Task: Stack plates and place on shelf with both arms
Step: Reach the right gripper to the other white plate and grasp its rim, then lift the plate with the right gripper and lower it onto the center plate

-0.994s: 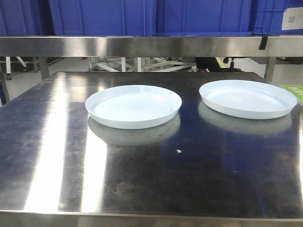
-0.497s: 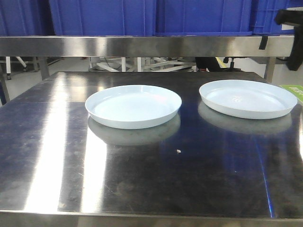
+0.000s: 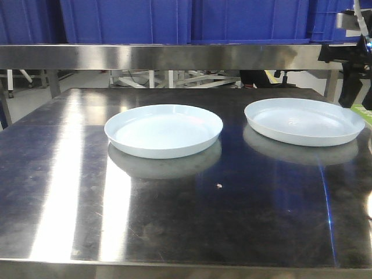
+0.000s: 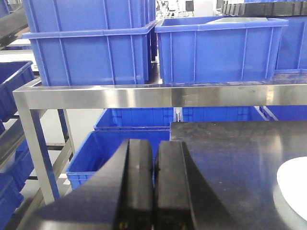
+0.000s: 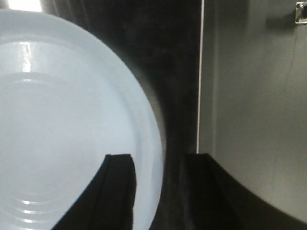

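While the right plate (image 3: 302,121) sits unstacked on the bench (image 3: 174,232), with the left plate (image 3: 164,131) well apart to its left, the right gripper (image 5: 158,159) hovers over its outer rim, fingers spread, one on each side. The left gripper (image 4: 154,143) has its fingers pressed together, empty. Grasping seems in hand: next, lower and pinch that rim.

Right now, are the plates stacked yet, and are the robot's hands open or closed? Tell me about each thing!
Centre plate: flat on the table, empty, not stacked.
Right plate: flat on the table, empty, not stacked.
Right gripper: open, one finger above the right plate, the other outside its rim.
Left gripper: shut, holding nothing.
Shelf: holds blue crates, no plates seen on it.
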Controlling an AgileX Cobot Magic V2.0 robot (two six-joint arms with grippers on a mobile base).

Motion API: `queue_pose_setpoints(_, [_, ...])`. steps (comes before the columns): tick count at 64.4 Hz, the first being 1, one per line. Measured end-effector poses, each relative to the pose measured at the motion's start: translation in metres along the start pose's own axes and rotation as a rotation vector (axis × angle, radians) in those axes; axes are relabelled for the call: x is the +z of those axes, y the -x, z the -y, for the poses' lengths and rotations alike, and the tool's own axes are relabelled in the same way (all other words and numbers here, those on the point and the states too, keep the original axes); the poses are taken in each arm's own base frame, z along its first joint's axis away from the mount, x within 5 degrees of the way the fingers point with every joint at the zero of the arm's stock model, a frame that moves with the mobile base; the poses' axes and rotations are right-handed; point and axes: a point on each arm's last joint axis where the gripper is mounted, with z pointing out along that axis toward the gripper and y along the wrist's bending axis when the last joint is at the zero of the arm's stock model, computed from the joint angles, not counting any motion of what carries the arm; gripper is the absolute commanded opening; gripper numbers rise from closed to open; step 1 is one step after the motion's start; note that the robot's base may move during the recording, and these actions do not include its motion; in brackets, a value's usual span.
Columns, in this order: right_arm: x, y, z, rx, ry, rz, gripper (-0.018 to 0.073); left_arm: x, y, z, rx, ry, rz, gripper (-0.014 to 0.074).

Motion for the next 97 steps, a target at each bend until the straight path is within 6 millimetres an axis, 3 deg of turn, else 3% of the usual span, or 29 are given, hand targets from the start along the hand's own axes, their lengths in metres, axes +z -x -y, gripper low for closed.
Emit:
queue_pose_setpoints(26, [0.022,-0.003,-0.001,-0.011,-0.004,-0.056,0.0353,0.0,0.0,0.0,0.0,0.0,0.0,0.0082])
queue_pose_setpoints(32, [0.022,-0.003,-0.001,-0.011,-0.004,-0.056,0.0288,0.0,0.0,0.0,0.0,0.0,0.0,0.0082])
queue_pose_setpoints(44, [0.021,-0.002,-0.001,-0.012,-0.006,-0.052,0.0044,0.0,0.0,0.0,0.0,0.0,0.0,0.0082])
queue_pose_setpoints(51, [0.019,-0.001,-0.002,-0.011,-0.002,-0.046,0.0057,0.0,0.0,0.0,0.0,0.0,0.0,0.0082])
queue_pose_setpoints(61, [0.003,0.001,0.004,0.006,-0.001,-0.017,0.0057,0.0,0.0,0.0,0.0,0.0,0.0,0.0082])
queue_pose_setpoints(77, [-0.044,0.008,0.021,0.12,0.081,0.09,0.0057,0.0,0.0,0.0,0.0,0.0,0.0,0.0082])
queue_pose_setpoints(86, [-0.059,0.008,0.002,0.132,0.168,0.113,0.0057,0.0,0.0,0.0,0.0,0.0,0.0,0.0082])
queue_pose_setpoints(97, [-0.059,0.003,-0.05,0.03,0.236,0.098,0.0057,0.0,0.0,0.0,0.0,0.0,0.0,0.0082])
